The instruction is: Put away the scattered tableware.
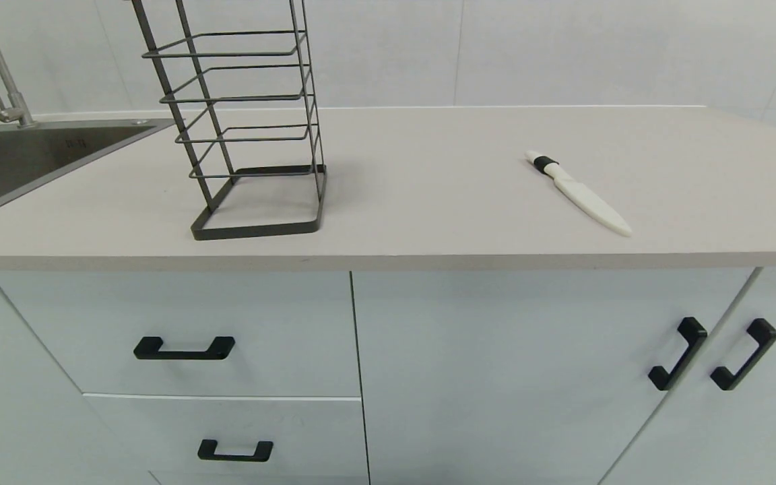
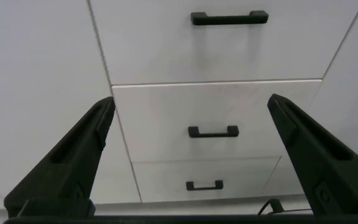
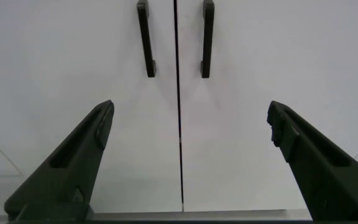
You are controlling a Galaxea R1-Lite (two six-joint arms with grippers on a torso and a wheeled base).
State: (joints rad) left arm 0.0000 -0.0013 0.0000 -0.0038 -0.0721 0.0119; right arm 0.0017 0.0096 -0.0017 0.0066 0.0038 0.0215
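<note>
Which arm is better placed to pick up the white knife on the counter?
Right, likely. The knife lies far right on the counter, above the double doors the open right tool faces; the left tool faces the drawers under the rack.

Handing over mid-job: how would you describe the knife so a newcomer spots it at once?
Start at the pale countertop, where a dark wire rack stands beside the sink. Far to the rack's right, toward the front edge, lies the knife. It is all white with one black band, flat and alone.
</note>
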